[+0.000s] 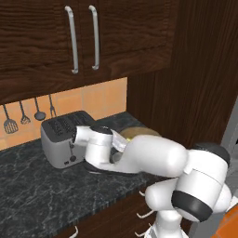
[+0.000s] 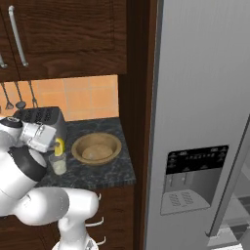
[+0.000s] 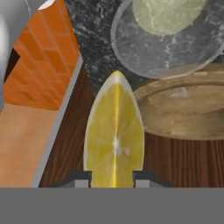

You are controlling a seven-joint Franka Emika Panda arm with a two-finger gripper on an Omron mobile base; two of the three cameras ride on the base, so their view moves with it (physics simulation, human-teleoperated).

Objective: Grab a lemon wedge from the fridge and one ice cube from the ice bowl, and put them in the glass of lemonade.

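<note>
Fingers point(image 3: 113, 178) clenched on the lemon wedge point(image 3: 114, 133); wedge sits squarely between the two tips, pointed end away from the hand. In the right base view the lemon wedge point(image 2: 59, 146) hangs just above the glass of lemonade point(image 2: 58, 163), apart from the liquid. Glass stands on the dark marble surface point(image 2: 105, 172), just beside the ice bowl point(image 2: 96, 148) on its left. Toaster point(image 2: 41, 119) behind the glass. Fridge point(image 2: 200, 122) at right, one door ajar. Hand view: glass rim point(image 3: 168, 37) ahead of the wedge tip, bowl alongside.
</note>
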